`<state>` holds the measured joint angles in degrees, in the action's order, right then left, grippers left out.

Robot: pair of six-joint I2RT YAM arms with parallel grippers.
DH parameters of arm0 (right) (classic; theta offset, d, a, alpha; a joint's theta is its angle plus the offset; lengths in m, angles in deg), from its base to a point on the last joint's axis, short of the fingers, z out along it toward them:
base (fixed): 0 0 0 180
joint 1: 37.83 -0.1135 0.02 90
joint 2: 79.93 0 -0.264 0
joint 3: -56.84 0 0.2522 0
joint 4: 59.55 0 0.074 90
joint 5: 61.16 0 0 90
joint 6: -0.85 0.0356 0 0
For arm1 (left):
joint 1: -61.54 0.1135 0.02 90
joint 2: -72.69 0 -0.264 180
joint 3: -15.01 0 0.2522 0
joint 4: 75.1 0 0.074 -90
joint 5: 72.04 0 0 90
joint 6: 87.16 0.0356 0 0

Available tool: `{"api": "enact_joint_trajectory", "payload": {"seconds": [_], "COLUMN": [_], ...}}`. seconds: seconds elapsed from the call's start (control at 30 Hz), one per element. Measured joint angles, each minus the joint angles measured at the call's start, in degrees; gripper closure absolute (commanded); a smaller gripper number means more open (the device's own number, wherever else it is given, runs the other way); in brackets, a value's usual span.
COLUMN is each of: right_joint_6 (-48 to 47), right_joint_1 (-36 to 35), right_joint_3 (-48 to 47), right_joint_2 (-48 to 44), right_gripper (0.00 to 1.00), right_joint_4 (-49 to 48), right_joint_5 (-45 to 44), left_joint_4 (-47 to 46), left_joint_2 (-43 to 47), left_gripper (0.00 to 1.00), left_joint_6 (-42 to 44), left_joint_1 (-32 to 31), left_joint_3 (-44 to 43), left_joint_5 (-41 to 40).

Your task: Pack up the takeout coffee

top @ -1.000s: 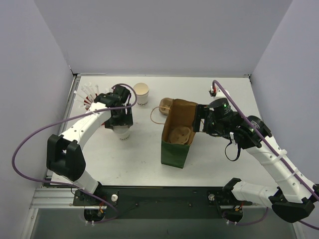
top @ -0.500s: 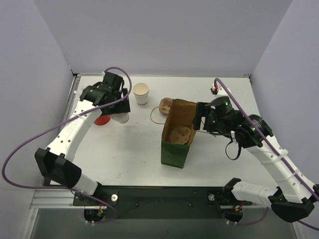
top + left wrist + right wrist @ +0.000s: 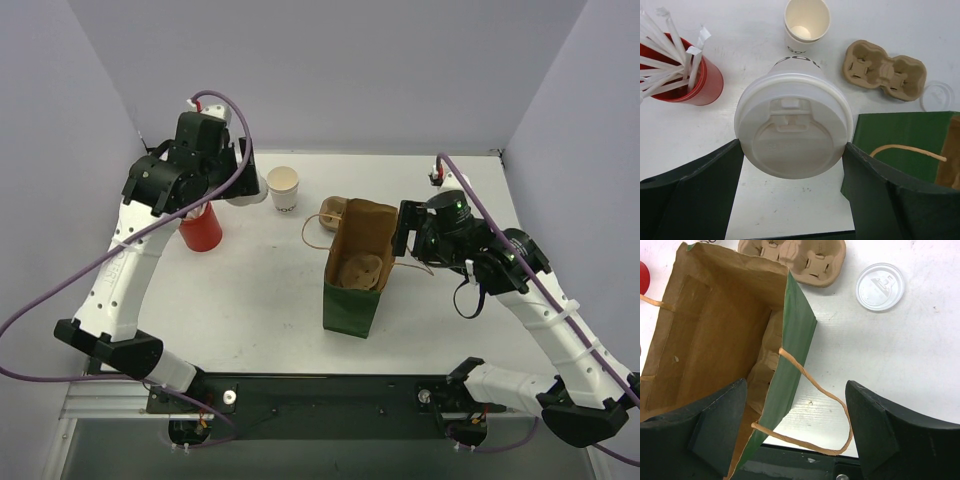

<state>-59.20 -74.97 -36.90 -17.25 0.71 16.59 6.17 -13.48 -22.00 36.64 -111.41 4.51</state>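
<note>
Left gripper [image 3: 793, 150] around takeout coffee [image 3: 792, 127]

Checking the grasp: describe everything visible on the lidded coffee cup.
The takeout coffee is a white paper cup, black print on its wall, capped by a white plastic-looking lid with a sip tab. It sits between the fingers of the left gripper, one on each side, apparently clear of the table, lid facing the wrist camera.

coffee [image 3: 792, 130] left of bag [image 3: 355, 272], cup [image 3: 284, 187] between
</note>
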Motion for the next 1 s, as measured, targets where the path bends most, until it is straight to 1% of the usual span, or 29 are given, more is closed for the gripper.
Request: {"api": "enact_joint_trajectory", "payload": {"seconds": [0.43,0.63,0.67,0.73,0.87,1.0], "right_joint_6": [1.62,2.82,2.91,2.93,2.67,2.54], "right_joint_1": [0.44,1.14,1.25,1.88,4.31,6.10], "right_joint_3": [-0.33,-0.31,-0.31,-0.33,-0.72,-0.81], "right_joint_2": [-1.27,-3.54,-3.54,-2.93,0.57,4.94], "right_gripper": [0.27,0.33,0.35,0.37,0.38,0.43], "right_joint_4": [-0.35,-3.04,-3.50,-4.44,-6.34,-7.48], "right_joint_5": [-4.28,-5.31,-5.35,-5.22,-3.54,-0.24], "left_joint_4": [-0.09,-0.26,-0.42,-0.39,-0.35,-0.26], "left_joint_2": [1.20,1.36,1.49,1.57,1.40,0.39], "left_gripper": [0.67,0.67,0.67,0.67,0.67,0.67], "left_joint_6": [2.95,4.07,4.15,4.26,4.33,4.37], "left_joint_1": [-10.16,-13.35,-13.84,-14.95,-17.90,-21.07], "left_joint_3": [-6.32,-10.62,-10.75,-10.93,-10.99,-11.56], "left_joint_5": [5.44,9.07,9.99,11.58,13.79,14.47]}}
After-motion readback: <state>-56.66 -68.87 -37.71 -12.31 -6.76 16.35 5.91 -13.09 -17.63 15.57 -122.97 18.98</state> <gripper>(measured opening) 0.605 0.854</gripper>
